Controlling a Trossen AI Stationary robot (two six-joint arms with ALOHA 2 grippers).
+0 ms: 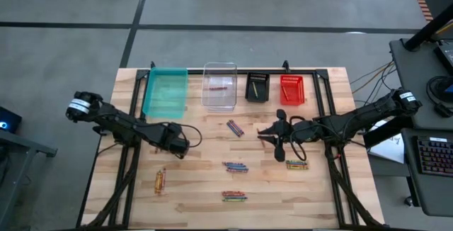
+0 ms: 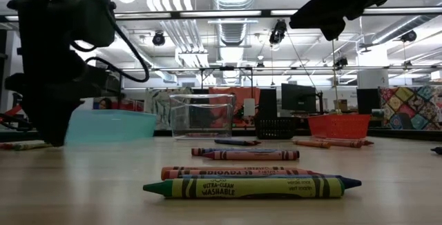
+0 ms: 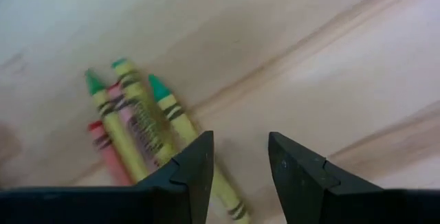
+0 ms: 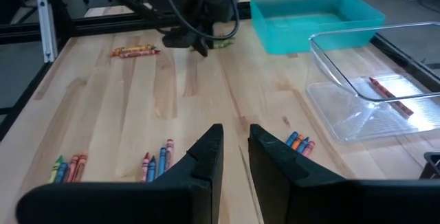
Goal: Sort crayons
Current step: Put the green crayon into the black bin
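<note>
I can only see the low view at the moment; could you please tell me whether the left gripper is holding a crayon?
Observer: No. The left gripper has its jaws apart with only bare wood between them; a small group of mostly green crayons lies just beside it.
Operator: Thank you. Is there anything in the clear bin yet?
Observer: Yes, one red crayon lies on the floor of the clear bin.
Operator: And the right gripper, please?
Observer: The right gripper hangs over the middle of the table, its jaws slightly apart and empty.
</note>
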